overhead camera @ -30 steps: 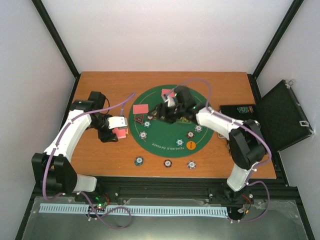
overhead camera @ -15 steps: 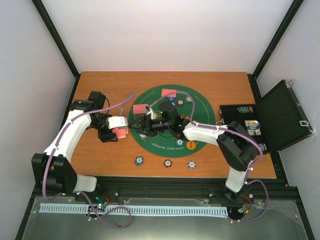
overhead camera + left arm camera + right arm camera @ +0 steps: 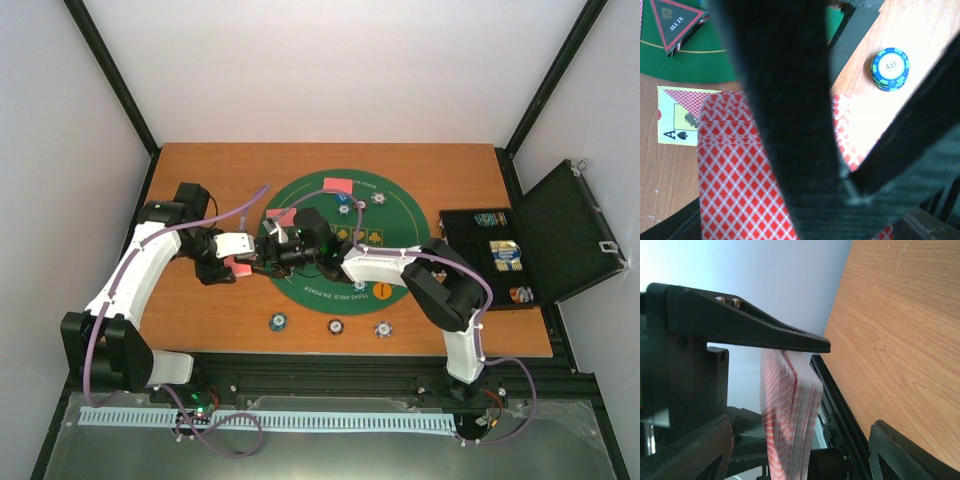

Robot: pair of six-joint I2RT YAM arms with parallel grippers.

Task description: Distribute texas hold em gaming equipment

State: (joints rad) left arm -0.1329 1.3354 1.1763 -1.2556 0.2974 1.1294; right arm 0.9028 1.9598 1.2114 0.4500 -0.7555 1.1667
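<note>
My left gripper [image 3: 238,262] is shut on a deck of red-backed playing cards [image 3: 242,266] over the wood just left of the mat. The deck fills the lower middle of the left wrist view [image 3: 730,175]. My right gripper [image 3: 259,252] reaches across the mat to it. Its jaws are open on either side of the deck's edge [image 3: 790,410] and closing. Its black fingers [image 3: 785,100] block much of the left wrist view. A face-up ace of spades [image 3: 677,117] lies on the wood. The black-red triangular marker [image 3: 677,20] sits on the mat. A blue chip stack [image 3: 890,67] stands nearby.
The green felt mat [image 3: 400,215] carries two red cards [image 3: 338,185], several chips and an orange button [image 3: 381,290]. Three chip stacks stand along the table's front, one of them in the middle [image 3: 335,326]. The open black case [image 3: 565,225] lies at the right edge.
My right arm has swept left across the mat, from its far middle to the deck in the left gripper. The left arm has stayed put.
</note>
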